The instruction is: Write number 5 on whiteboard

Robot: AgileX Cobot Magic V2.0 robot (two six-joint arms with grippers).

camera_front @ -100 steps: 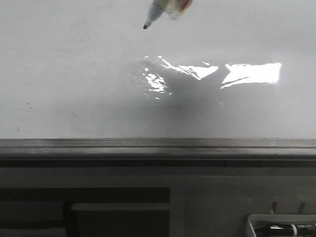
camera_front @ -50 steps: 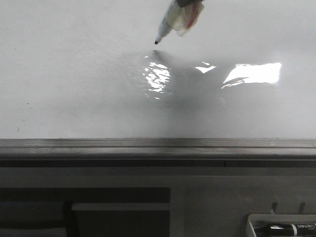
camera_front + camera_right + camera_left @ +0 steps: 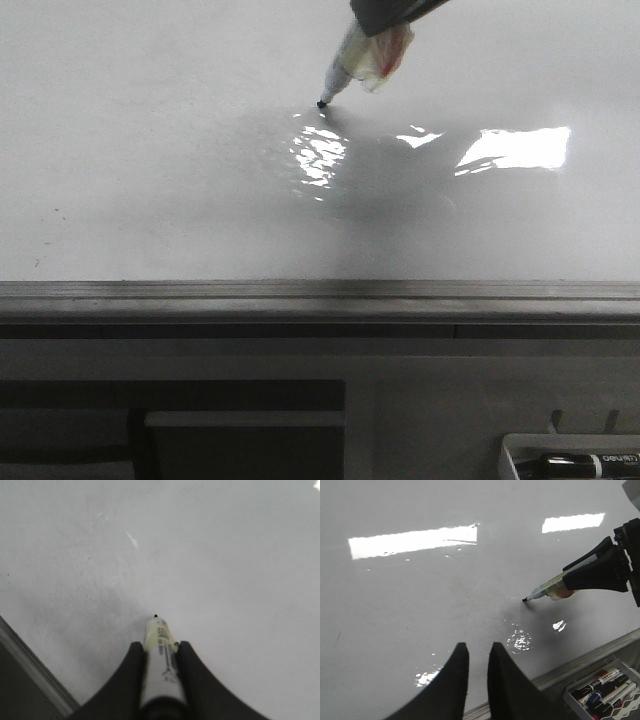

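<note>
Marker [image 3: 352,62] tip has dropped from above the whiteboard [image 3: 150,150] to touching it, at 12 o'clock of the glare. No 5 strokes visible yet. Right end effector [image 3: 160,652] clamps the marker barrel. Left end effector [image 3: 476,667] hovers nearly closed, holding nothing. Marker tray [image 3: 605,692] at 4 o'clock.

I see the whiteboard [image 3: 150,150] as smooth and glossy, throwing hard white glare patches. Its lower rim [image 3: 300,295] looks like brushed grey metal with a dull sheen. Between the right gripper's [image 3: 159,652] matt black plastic fingers [image 3: 195,680], the marker [image 3: 161,660] has a smooth white plastic barrel with a yellowish, film-like wrap. The left gripper's [image 3: 476,655] fingers look equally matt black.
</note>
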